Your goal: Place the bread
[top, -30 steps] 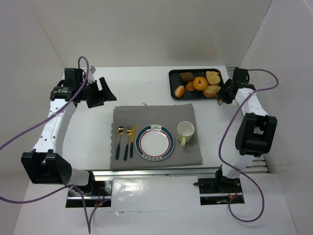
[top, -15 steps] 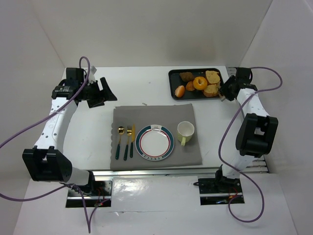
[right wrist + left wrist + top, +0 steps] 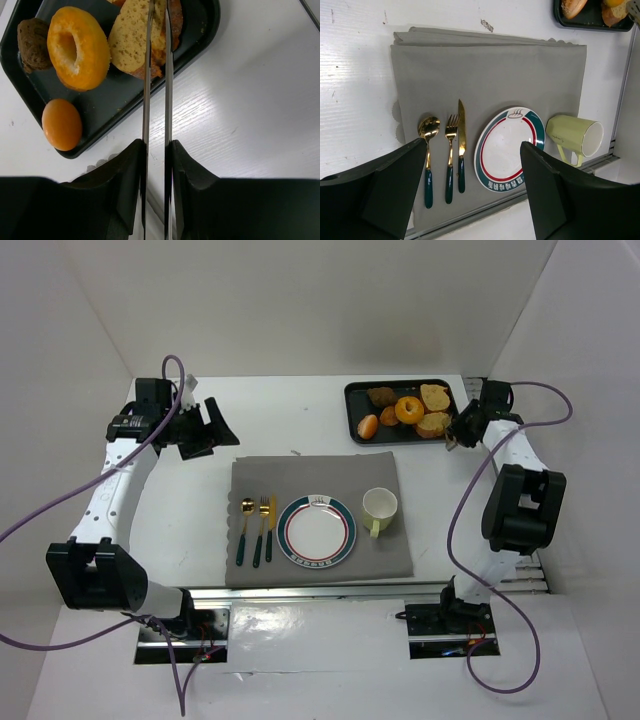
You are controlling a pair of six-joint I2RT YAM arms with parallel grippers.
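Golden-tan bread (image 3: 131, 40), brown crust, top of frame, in black tray (image 3: 107, 102) with doughnut (image 3: 77, 47) and bun (image 3: 32, 42), right gripper (image 3: 158, 5) narrowed over it, grasp unclear.

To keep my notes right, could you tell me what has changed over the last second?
The right gripper edged slightly toward the tray, and its fingers drew together on the crust edge of the bread, which still lies in the tray. The left gripper, open, the plate, mug and cutlery stayed as they were.
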